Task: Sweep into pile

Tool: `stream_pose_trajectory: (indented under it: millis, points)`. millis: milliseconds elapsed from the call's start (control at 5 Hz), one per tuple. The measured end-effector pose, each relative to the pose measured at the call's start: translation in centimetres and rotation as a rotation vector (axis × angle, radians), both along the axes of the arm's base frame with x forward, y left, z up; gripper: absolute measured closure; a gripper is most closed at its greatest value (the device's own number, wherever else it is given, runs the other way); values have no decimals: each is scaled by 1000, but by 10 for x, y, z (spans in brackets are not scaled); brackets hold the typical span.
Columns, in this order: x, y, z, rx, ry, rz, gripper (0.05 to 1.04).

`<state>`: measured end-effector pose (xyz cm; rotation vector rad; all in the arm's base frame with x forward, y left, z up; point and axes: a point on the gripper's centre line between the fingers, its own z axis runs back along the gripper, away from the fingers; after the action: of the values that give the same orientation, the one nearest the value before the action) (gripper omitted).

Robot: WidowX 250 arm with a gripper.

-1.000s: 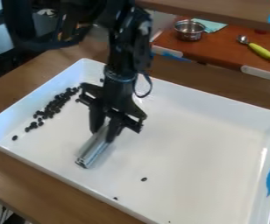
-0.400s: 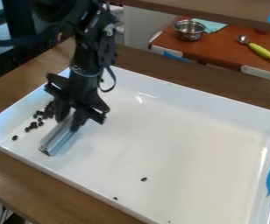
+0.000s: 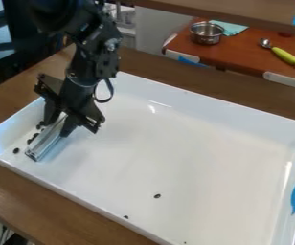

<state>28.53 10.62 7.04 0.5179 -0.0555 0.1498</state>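
As the black gripper [image 3: 58, 125] clasps a silvery bar [image 3: 45, 143] beside dark beans [image 3: 33, 139] near the left wall of a white tray [image 3: 201, 158], low, short strokes look wisest, easing off early lest beans slip round its ends; 2 strays [image 3: 157, 196] toward the front need a separate pass. Beneath lies a wooden table [image 3: 67, 217]; across the room I see a steel pot [image 3: 207, 33] and green-handled spoon [image 3: 284, 55].
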Motion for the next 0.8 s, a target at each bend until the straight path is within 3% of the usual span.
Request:
stream_pose_trajectory:
  millis: [200,600,800]
  points:
    - [0,-23,36,-114,-54,-14,731]
    - [26,-91,70,-289,-102,-69,731]
    - [34,-127,52,-348,-23,-104,731]
